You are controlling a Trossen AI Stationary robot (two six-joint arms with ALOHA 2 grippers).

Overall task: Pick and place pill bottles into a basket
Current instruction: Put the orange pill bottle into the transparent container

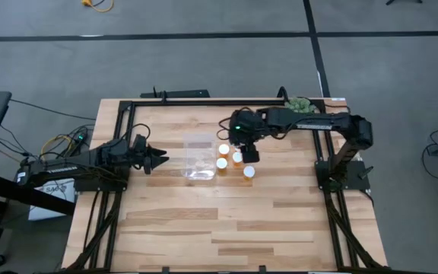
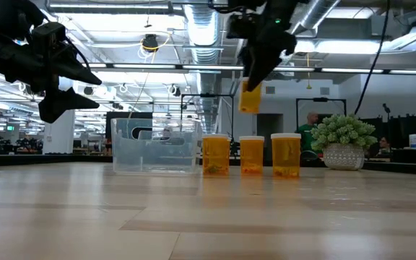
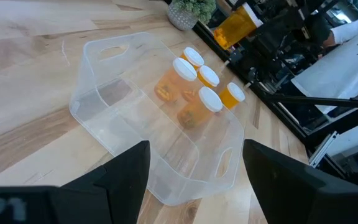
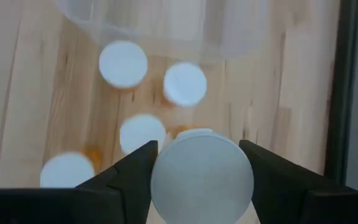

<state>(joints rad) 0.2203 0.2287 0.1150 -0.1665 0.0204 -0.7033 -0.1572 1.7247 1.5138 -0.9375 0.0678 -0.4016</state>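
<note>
Waiting at the table's left side, the left gripper [image 1: 158, 160] hangs just short of the basket [image 1: 200, 141] with its fingers spread apart and nothing between them. The basket, a clear bin, sits near the middle of the table and looks empty in the left wrist view. Just to its right stand four pill bottles [image 1: 223, 149], white caps up, grouped close together on the wood; the low view shows three of them in a row beside the basket's wall. Above that group, the right gripper [image 1: 248, 151] is clamped on a lifted bottle [image 2: 250, 97], which hangs well clear of the table and tilts slightly. In the right wrist view its white cap [image 4: 202, 175] fills the gap between the fingers. At the far right edge a potted plant [image 1: 299, 104] stands out of the way.

The step in hand looks like the carry after a pick. Next, the right arm probably needs to travel left until the bottle is over the basket's opening, then lower and release, keeping clear of the standing bottles and the rim.
</note>
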